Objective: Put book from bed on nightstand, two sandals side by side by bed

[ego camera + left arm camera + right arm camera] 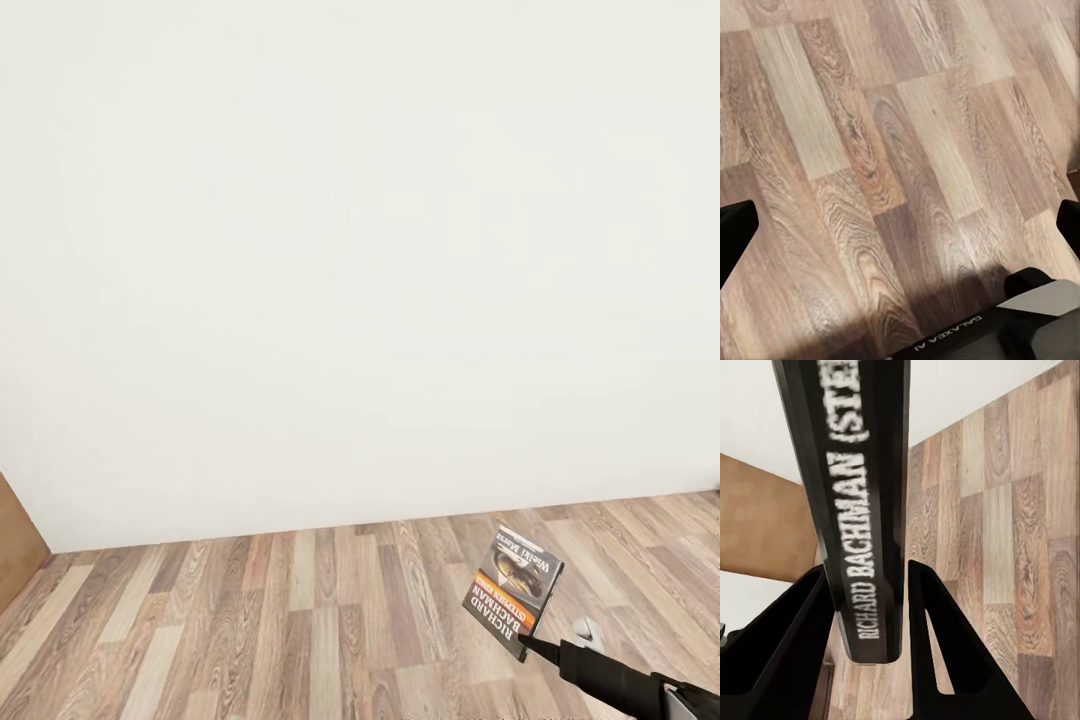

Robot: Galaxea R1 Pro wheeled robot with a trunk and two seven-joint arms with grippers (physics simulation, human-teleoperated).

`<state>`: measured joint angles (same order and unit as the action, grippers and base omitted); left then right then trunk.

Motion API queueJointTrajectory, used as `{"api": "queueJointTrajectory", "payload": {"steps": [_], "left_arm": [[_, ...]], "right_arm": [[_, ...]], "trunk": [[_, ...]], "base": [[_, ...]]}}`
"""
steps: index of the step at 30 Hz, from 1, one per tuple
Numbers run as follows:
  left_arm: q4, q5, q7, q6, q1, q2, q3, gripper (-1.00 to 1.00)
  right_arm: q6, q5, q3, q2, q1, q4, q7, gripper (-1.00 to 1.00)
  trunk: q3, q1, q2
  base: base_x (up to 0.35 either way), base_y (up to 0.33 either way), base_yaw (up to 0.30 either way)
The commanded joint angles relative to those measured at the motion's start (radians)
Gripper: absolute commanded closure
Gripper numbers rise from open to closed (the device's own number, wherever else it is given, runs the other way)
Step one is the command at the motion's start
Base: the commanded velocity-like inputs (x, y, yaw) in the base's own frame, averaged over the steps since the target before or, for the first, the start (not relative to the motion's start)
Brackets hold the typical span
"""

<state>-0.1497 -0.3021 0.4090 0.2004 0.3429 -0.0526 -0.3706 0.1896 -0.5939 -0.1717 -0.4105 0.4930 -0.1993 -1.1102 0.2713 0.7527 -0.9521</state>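
The right hand [870, 607] is closed on the book [514, 590], gripping its spine edge between both fingers and holding it above the wood-plank floor [300, 620], near a white wall [350, 250]. The left hand [900, 225] is spread wide, holding nothing, facing the floor.

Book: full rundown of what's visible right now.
The book is a thin paperback with a dark grey cover, an orange band and white lettering reading "Richard Bachman", upside down in the head view. It hangs in the air above the wood-plank floor, near the white wall, standing on edge and slightly tilted. The right end effector pinches its lower corner. In the right wrist view the dark spine with white title text runs up between the two black fingers, which press it from both sides.
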Motion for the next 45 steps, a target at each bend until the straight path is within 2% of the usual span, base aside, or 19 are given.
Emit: {"api": "queueJointTrajectory", "payload": {"steps": [1, 19, 39, 45], "left_arm": [[0.0, -0.009, 0.002, 0.004, 0.001, 0.0, -0.008, -1.0], [0.001, -0.009, 0.002, 0.004, 0.001, 0.002, -0.008, -1.0], [0.001, -0.009, 0.002, 0.004, 0.001, 0.002, -0.008, -1.0], [0.001, -0.009, 0.002, 0.004, 0.001, 0.002, -0.008, -1.0]], "right_arm": [[0.01, -0.011, -0.006, -0.001, 0.001, 0.0, -0.001, 1.0], [0.01, -0.01, -0.006, -0.001, 0.001, 0.0, -0.002, 1.0], [0.01, -0.01, -0.006, -0.001, 0.001, 0.0, -0.001, 1.0], [0.011, -0.01, -0.006, -0.001, 0.001, 0.0, -0.002, 1.0]], "trunk": [[0.002, 0.0, -0.001], [0.002, 0.0, -0.001], [0.002, 0.0, -0.001], [0.002, 0.0, -0.001]], "base": [[0.123, 0.058, -0.098], [0.291, 0.131, -0.007], [0.332, 0.004, -0.003], [0.298, 0.0, -0.183]]}}
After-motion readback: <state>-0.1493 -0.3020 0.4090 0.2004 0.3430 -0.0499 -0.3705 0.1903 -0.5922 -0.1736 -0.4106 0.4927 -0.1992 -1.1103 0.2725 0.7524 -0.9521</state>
